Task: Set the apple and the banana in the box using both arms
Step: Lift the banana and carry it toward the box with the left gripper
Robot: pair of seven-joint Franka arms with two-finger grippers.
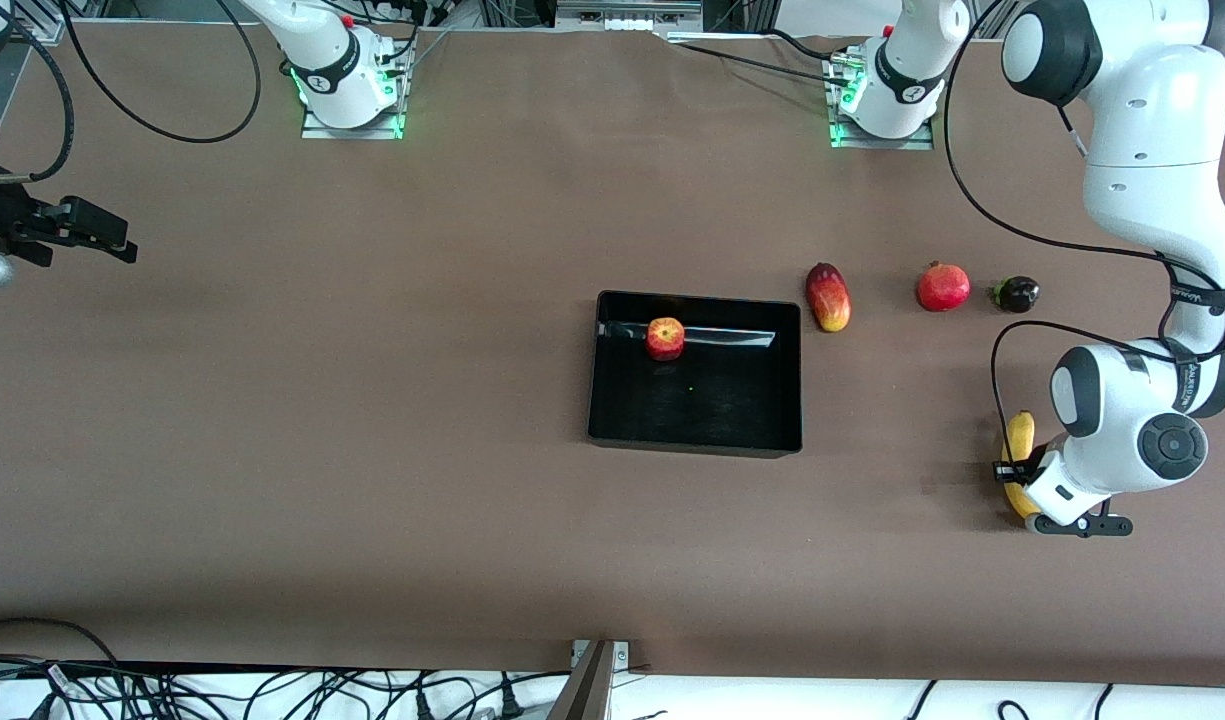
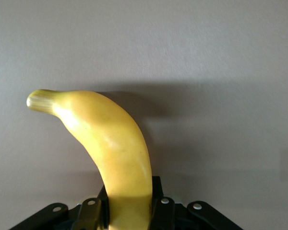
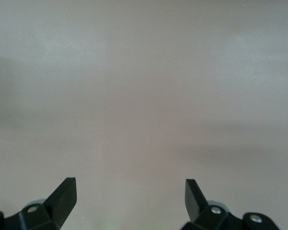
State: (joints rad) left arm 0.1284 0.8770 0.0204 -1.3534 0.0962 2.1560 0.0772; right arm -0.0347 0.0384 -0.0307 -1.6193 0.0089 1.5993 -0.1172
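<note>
High front camera facing both arm bases, whole table [image 1: 372, 450] in view, left wrist camera close over the banana [image 2: 115, 148], shared with front view [image 1: 1018, 440], right wrist camera on bare tabletop.

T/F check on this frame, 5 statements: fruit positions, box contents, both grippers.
1. The small red apple with yellowish streaks lies inside the black rectangular plastic box. True.
2. The left gripper is open above the table. False: it is shut on the long curved yellow banana, at the left arm's end of the table.
3. The right gripper has its fingers apart and holds nothing. True.
4. The banana is in the box. False: it is outside it, on the brown table.
5. The oblong red-yellow mango lies in the box. False: it lies on the table beside the box.
</note>
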